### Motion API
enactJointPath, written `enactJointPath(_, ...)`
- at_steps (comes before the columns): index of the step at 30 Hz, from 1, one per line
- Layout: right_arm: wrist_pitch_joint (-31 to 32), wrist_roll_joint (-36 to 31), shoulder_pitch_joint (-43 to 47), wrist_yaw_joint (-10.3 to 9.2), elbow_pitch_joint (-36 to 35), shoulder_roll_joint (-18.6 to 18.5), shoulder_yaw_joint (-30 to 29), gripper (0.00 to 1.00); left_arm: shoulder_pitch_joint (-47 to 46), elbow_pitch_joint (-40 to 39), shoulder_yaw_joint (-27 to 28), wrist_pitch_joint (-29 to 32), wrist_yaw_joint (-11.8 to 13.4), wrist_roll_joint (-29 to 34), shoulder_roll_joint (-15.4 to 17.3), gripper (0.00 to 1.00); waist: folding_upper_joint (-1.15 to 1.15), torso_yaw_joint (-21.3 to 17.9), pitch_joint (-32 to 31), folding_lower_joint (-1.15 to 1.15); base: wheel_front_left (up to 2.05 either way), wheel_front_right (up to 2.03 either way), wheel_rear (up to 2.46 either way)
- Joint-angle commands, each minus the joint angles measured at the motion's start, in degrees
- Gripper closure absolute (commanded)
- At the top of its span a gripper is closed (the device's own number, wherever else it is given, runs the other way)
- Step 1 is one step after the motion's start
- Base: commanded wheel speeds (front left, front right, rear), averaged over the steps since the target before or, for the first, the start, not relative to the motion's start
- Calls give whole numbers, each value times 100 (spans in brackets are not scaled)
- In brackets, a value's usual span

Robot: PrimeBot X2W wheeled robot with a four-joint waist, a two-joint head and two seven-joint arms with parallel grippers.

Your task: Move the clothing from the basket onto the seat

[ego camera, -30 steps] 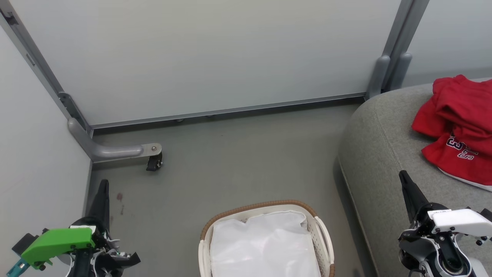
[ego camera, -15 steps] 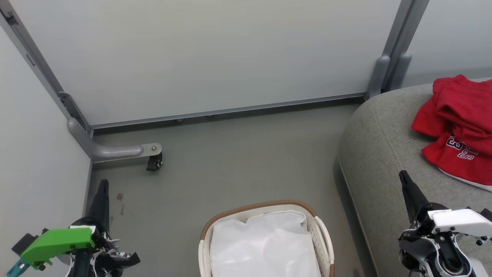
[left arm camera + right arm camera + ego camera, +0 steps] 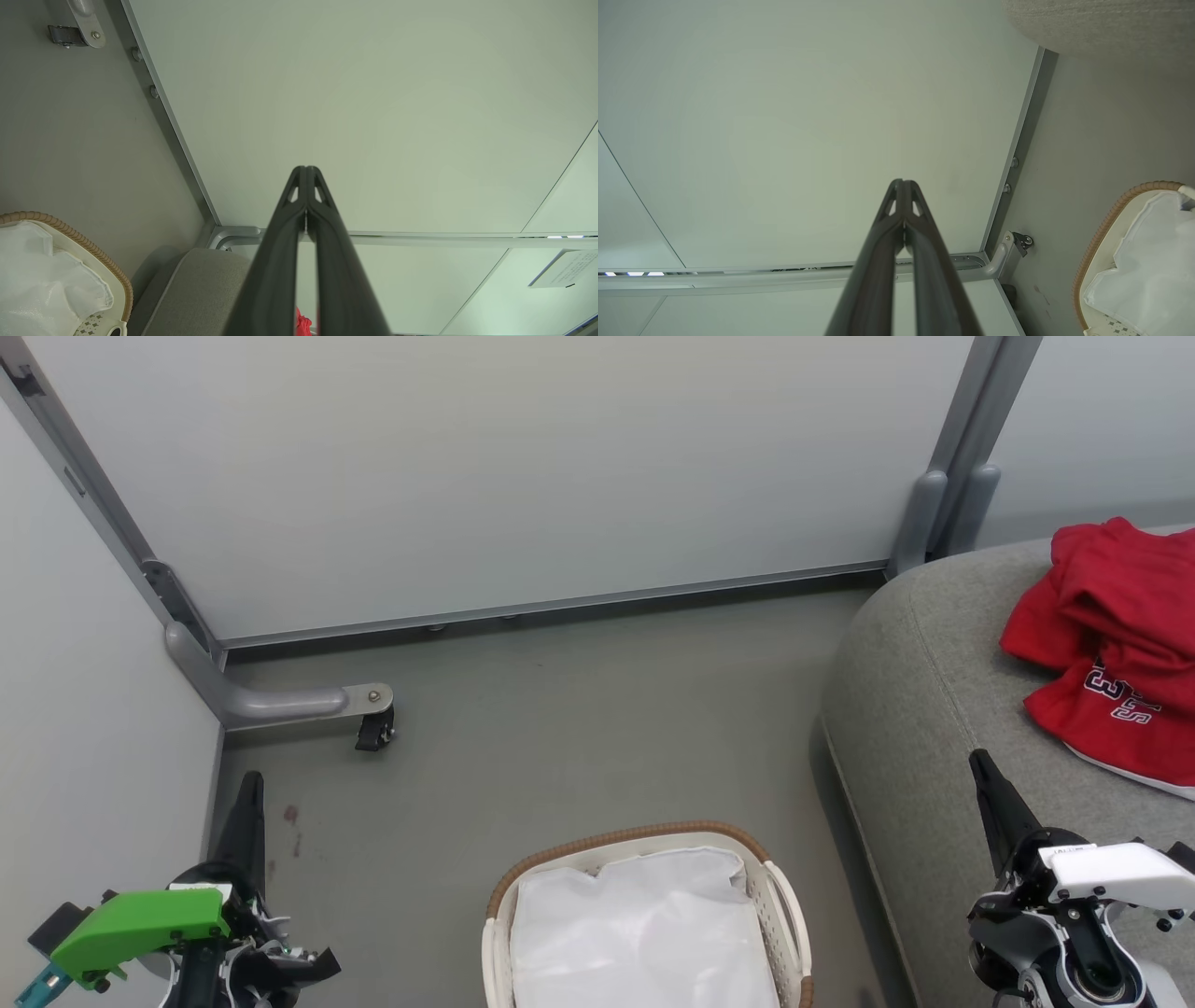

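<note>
Both pincers closed and empty: left gripper, right gripper. We see the clothing heaped on the seat, the white liner in the basket.

Red clothing (crumpled) lies on grey seat, basket apart.
</note>
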Motion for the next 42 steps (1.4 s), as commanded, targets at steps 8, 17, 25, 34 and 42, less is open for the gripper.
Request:
enactJointPath(8, 18, 17, 59, -4, -23, -36, -13, 100, -55, -9, 21, 17, -31, 3, 21, 100, 0, 0, 0, 0, 0, 0, 0)
enactJointPath(17, 18, 18, 59, -4, -22, -36, -12, 100, -55, -10, 23, 20, -31, 6, 19, 100, 0, 0, 0, 0, 0, 0, 0)
enactJointPath(25, 18, 18, 59, -4, -22, -36, -12, 100, -56, -10, 24, 22, -31, 8, 17, 100, 0, 0, 0, 0, 0, 0, 0)
enactJointPath(34, 18, 18, 59, -4, -22, -36, -12, 100, -56, -10, 25, 24, -31, 10, 17, 100, 0, 0, 0, 0, 0, 0, 0)
enactJointPath(42, 18, 18, 59, -4, -22, -36, -12, 100, -56, -10, 26, 25, -31, 12, 15, 100, 0, 0, 0, 0, 0, 0, 0)
